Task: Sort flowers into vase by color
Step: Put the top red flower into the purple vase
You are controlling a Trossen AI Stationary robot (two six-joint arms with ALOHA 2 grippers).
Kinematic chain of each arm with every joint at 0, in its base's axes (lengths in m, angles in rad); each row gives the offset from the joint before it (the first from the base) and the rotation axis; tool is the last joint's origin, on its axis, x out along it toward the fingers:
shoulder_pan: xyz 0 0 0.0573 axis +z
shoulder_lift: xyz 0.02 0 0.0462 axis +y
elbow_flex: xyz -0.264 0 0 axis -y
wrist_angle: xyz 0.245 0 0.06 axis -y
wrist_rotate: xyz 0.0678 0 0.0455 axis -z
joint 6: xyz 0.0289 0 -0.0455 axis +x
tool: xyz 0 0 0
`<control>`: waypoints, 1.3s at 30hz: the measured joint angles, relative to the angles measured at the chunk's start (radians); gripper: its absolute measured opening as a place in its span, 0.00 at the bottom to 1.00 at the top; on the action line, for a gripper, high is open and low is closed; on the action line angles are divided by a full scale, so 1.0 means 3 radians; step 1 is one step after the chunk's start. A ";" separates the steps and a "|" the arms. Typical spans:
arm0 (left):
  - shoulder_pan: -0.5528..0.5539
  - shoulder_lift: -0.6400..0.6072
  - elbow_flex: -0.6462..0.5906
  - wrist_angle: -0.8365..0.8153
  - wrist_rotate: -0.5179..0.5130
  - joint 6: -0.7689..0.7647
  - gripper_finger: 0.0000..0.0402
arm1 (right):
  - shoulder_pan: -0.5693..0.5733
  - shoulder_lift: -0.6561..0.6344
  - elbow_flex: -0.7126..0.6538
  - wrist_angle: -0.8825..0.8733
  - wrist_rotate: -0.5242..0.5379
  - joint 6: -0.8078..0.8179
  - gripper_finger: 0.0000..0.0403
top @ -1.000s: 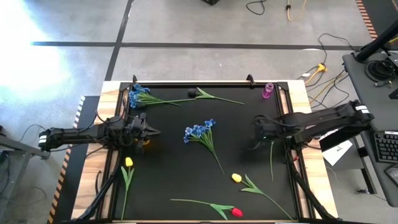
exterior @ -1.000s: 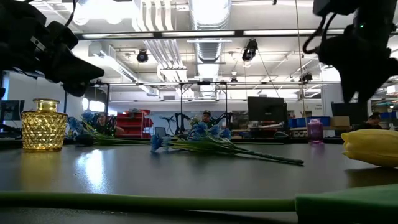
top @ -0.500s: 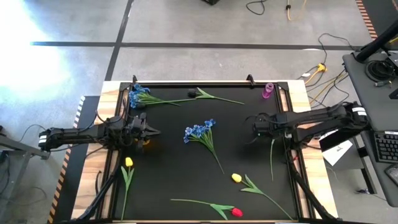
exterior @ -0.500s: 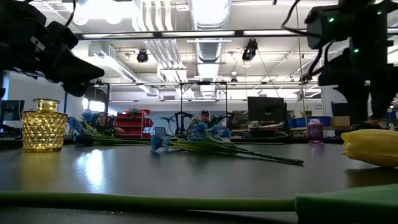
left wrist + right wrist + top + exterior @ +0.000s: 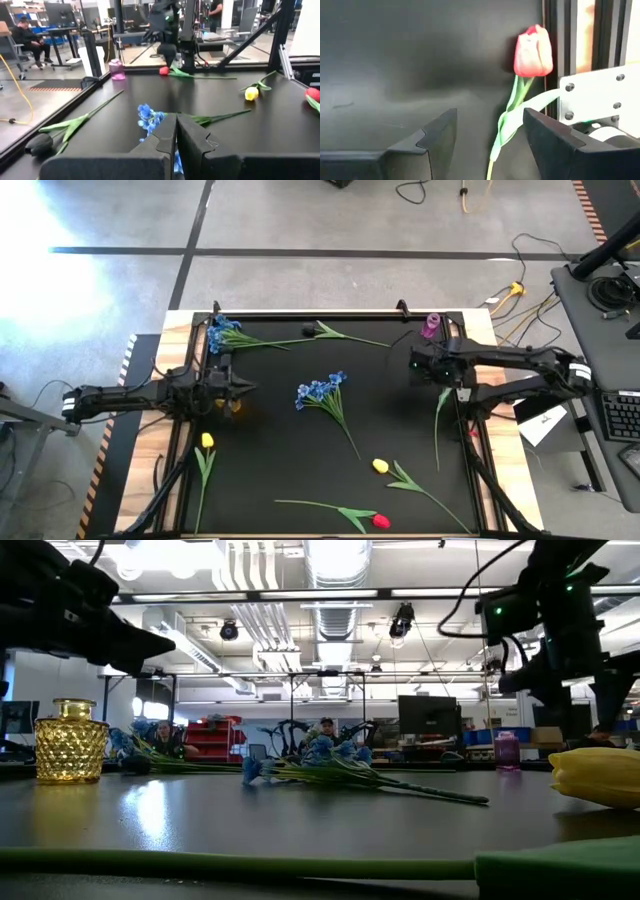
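My right gripper (image 5: 418, 365) hangs open over the table's right side, near the purple vase (image 5: 432, 326). A red tulip (image 5: 534, 50) lies on the mat by the right rail, beyond the open fingers and untouched; its stem (image 5: 438, 430) runs toward the near edge. My left gripper (image 5: 245, 388) is shut and waits at the left, above a yellow glass vase (image 5: 70, 740). Blue bunches lie mid-table (image 5: 320, 390) and in the far left corner (image 5: 220, 332). Yellow tulips (image 5: 207, 440) (image 5: 381, 466) and another red tulip (image 5: 380, 521) lie nearer.
A dark-budded flower (image 5: 335, 331) lies along the far edge. Raised black rails (image 5: 462, 420) frame the mat. In the low view a green stem (image 5: 250, 865) and a yellow bud (image 5: 600, 775) lie close to the camera. People sit in the room beyond the table.
My right gripper has moved toward the table's far edge, toward the purple vase, away from the middle of the stem by the right rail. The flowers and my left arm have stayed where they were.
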 joint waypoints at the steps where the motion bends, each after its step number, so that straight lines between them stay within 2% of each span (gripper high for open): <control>1: 0.0000 0.0003 0.0000 0.0015 -0.0001 0.0000 0.00 | -0.0103 0.0032 0.0001 -0.0003 -0.0079 -0.0059 0.54; 4: 0.0000 0.0003 0.0001 0.0077 -0.0003 -0.0026 0.00 | -0.0416 0.0202 0.0002 -0.0017 -0.0324 -0.0323 0.54; 7: -0.0001 0.0000 0.0000 0.0271 -0.0004 -0.0355 0.00 | -0.0726 0.0430 0.0005 -0.0038 -0.0492 -0.0516 0.54; 12: -0.0001 0.0000 0.0000 0.1156 -0.0231 -0.1144 0.00 | -0.1073 0.0883 0.0006 -0.0066 -0.0626 -0.0800 0.54; 15: 0.0000 -0.0003 0.0000 0.1859 -0.0295 -0.1583 0.00 | -0.1181 0.1149 0.0006 -0.0089 -0.0713 -0.0972 0.54; 17: 0.0001 -0.0003 0.0000 0.2241 -0.0497 -0.1824 0.00 | -0.1229 0.1306 0.0003 -0.0092 -0.0730 -0.1079 0.53; 19: 0.0005 -0.0007 0.0000 0.2399 -0.0684 -0.2066 0.00 | -0.1255 0.1446 -0.0009 -0.0034 -0.0708 -0.1255 0.49; 21: 0.0004 -0.0012 0.0014 0.2441 -0.0663 -0.2135 0.00 | -0.1258 0.1567 -0.0017 0.0042 -0.0637 -0.1386 0.43; 25: 0.0003 0.0025 0.0272 0.2013 -0.0378 -0.2097 0.00 | -0.1249 0.1689 -0.0010 0.0150 -0.0661 -0.1516 0.27; 28: 0.0003 0.0085 0.0615 0.1375 -0.0290 -0.1949 0.00 | -0.1234 0.1637 0.0011 0.0215 -0.0659 -0.1547 0.13; 30: 0.0003 0.0144 0.0901 0.0764 -0.0302 -0.1885 0.00 | -0.1218 0.1527 0.0045 0.0294 -0.0604 -0.1564 0.06; 32: 0.0002 0.0241 0.1193 0.0113 -0.0438 -0.1853 0.00 | -0.1194 0.1368 0.0077 0.0387 -0.0568 -0.1602 0.04; 35: 0.0003 0.0435 0.1593 -0.0621 -0.0821 -0.1865 0.00 | -0.1145 0.1073 0.0112 0.0486 -0.0575 -0.1577 0.03; 39: 0.0003 0.0677 0.1951 -0.0899 -0.1167 -0.1820 0.00 | -0.1088 0.0566 0.0226 0.0769 -0.0585 -0.1514 0.03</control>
